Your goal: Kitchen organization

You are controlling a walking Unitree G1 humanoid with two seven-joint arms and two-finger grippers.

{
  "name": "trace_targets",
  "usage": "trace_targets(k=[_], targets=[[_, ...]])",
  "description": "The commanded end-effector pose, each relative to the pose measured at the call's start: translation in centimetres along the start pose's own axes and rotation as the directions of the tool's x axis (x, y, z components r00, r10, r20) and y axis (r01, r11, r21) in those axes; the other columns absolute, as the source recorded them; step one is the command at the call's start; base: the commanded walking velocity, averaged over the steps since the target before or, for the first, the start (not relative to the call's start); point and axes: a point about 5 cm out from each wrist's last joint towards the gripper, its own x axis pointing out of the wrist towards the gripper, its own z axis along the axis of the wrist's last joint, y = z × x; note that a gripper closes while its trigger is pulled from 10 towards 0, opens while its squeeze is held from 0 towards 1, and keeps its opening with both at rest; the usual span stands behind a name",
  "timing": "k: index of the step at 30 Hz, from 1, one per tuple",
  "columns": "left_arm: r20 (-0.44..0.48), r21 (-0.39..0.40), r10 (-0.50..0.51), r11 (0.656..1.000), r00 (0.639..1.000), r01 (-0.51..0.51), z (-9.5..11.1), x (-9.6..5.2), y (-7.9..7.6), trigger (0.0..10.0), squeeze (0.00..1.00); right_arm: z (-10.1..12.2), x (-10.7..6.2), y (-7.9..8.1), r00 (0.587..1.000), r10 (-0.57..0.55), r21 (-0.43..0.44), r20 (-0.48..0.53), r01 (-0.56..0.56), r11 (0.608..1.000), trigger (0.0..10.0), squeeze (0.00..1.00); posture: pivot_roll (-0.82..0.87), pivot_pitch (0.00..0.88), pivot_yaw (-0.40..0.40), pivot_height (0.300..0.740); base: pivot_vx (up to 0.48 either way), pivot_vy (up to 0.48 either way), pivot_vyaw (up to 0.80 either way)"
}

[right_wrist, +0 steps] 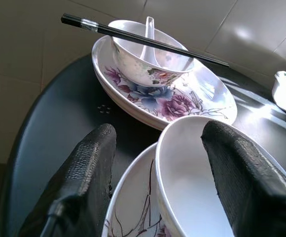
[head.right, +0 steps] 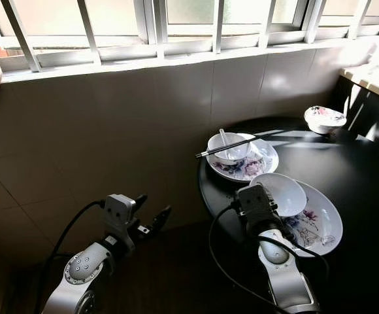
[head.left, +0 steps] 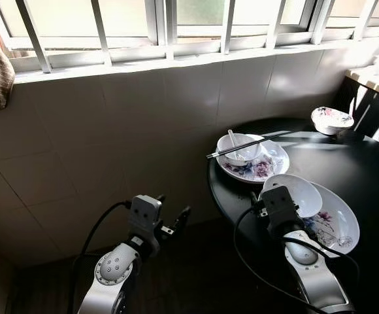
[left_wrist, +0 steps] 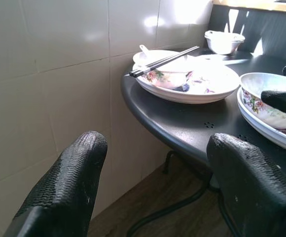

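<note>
Right wrist view shows the right end effector (right_wrist: 155, 163) spread astride the rim of the near white bowl (right_wrist: 202, 182), which sits tilted in a floral plate (right_wrist: 133, 207) on the bench (right_wrist: 54, 123). Left end effector (head.left: 173, 219), also spread, hangs off the bench edge, farther away.

On the round table (head.left: 346, 163), nearest the robot: a plate (head.left: 336, 226) with a bowl (head.left: 297, 193) in it. Behind that plate, toward the tiled wall (head.left: 144, 131): a second plate (head.left: 261, 167) carrying a bowl (head.left: 238, 147) with a spoon (head.left: 232, 140) inside and chopsticks (head.left: 242, 147) laid across its rim. Farther back and right on the table: a small bowl (head.left: 331, 120).
</note>
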Motion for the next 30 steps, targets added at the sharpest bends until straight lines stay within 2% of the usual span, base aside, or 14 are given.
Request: trace_targets(k=[1, 5, 8, 10, 15, 19, 24, 30], targets=[[-0.011, 0.001, 0.011, 1.0, 1.0, -0.011, -0.1, 0.0, 0.3, 10.0, 0.0, -0.2, 0.3, -0.6, 1.0, 0.014, 0.011, -0.028, -0.013, 1.0, 10.0, 0.0, -0.01, 0.0, -0.01, 0.74, 0.0, 0.0, 0.0], [-0.012, 0.0, 0.011, 1.0, 1.0, -0.011, -0.1, 0.1, 0.3, 10.0, 0.0, -0.1, 0.7, -2.0, 0.998, 0.001, 0.023, -0.063, 0.0, 1.0, 10.0, 0.0, -0.01, 0.0, -0.008, 0.74, 0.0, 0.0, 0.0], [-0.013, -0.001, 0.011, 1.0, 1.0, -0.011, -0.1, 0.1, 0.4, 10.0, 0.0, -0.2, 0.7, -2.3, 0.995, 0.012, 0.037, -0.098, -0.008, 0.999, 10.0, 0.0, -0.02, 0.0, -0.007, 0.74, 0.0, 0.0, 0.0], [-0.016, -0.002, 0.01, 1.0, 1.0, -0.01, -0.1, 0.2, 0.4, 10.0, 0.0, -0.6, 0.7, -2.5, 0.984, 0.054, 0.065, -0.171, -0.043, 0.997, 10.0, 0.0, -0.02, 0.0, -0.007, 0.74, 0.0, 0.0, 0.0], [-0.019, -0.001, 0.009, 1.0, 1.0, -0.009, -0.2, 0.2, 0.4, 10.0, 0.0, 0.3, 1.1, -4.5, 0.977, 0.031, 0.089, -0.212, -0.012, 0.996, 10.0, 0.0, -0.02, 0.0, -0.005, 0.74, 0.0, 0.0, 0.0], [-0.021, -0.002, 0.009, 1.0, 1.0, -0.009, -0.2, 0.3, 0.5, 10.0, 0.0, 0.5, 1.0, -4.5, 0.969, 0.071, 0.122, -0.238, -0.042, 0.992, 10.0, 0.0, -0.02, 0.0, -0.005, 0.74, 0.0, 0.0, 0.0], [-0.021, -0.004, 0.012, 1.0, 1.0, -0.012, -0.2, 0.4, 0.5, 10.0, 0.0, 0.0, 1.0, -5.0, 0.956, 0.077, 0.093, -0.283, -0.052, 0.994, 10.0, 0.0, -0.02, 0.0, -0.007, 0.74, 0.0, 0.0, 0.0], [-0.029, -0.008, 0.016, 1.0, 0.999, -0.016, -0.4, 0.4, 0.5, 10.0, 0.0, -0.2, 0.7, -4.7, 0.939, 0.148, 0.079, -0.31, -0.129, 0.988, 10.0, 0.0, -0.03, 0.0, -0.009, 0.74, 0.0, 0.0, 0.0]])
